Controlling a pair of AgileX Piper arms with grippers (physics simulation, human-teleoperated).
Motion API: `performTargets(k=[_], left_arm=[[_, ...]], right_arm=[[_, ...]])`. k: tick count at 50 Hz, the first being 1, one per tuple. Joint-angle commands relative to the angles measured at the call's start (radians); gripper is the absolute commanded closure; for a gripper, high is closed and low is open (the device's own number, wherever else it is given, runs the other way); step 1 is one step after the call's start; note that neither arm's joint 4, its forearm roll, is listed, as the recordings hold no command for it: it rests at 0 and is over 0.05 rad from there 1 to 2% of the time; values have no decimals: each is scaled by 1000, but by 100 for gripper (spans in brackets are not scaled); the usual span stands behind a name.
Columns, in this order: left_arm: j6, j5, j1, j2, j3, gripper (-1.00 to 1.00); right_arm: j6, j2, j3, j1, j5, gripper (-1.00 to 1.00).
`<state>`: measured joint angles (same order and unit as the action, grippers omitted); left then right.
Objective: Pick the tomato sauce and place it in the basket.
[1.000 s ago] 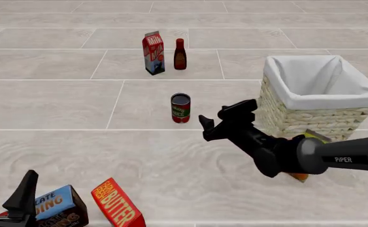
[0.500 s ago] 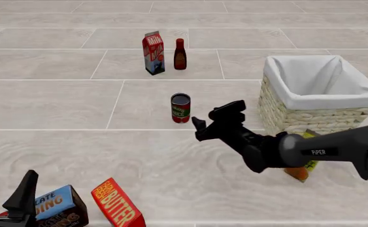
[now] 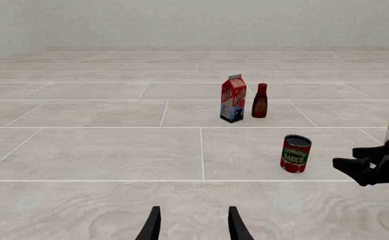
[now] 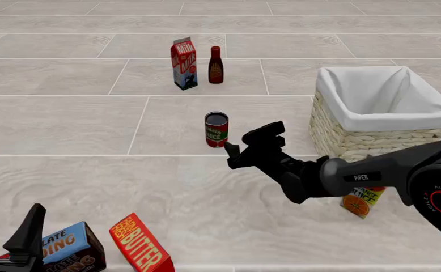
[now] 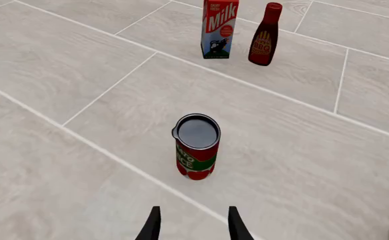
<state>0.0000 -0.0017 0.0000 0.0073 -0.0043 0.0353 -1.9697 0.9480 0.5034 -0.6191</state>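
Right claw spread wide — can upright just ahead of its fingertips, untouched — basket off to its right.

From the front camera, high and behind the arms, we look forward and down over the tiled floor. The left wrist camera looks low and level; the right wrist camera looks steeply down, close to the tomato sauce, which all three views share.
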Motion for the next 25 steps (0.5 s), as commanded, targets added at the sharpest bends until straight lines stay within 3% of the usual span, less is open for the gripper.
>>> performTargets(k=[1, 25], left_arm=[[0, 0, 0, 0, 0, -100], [0, 0, 0, 0, 0, -100]], right_arm=[[-3, -41, 39, 3, 6, -100], [0, -114, 123, -3, 31, -100]])
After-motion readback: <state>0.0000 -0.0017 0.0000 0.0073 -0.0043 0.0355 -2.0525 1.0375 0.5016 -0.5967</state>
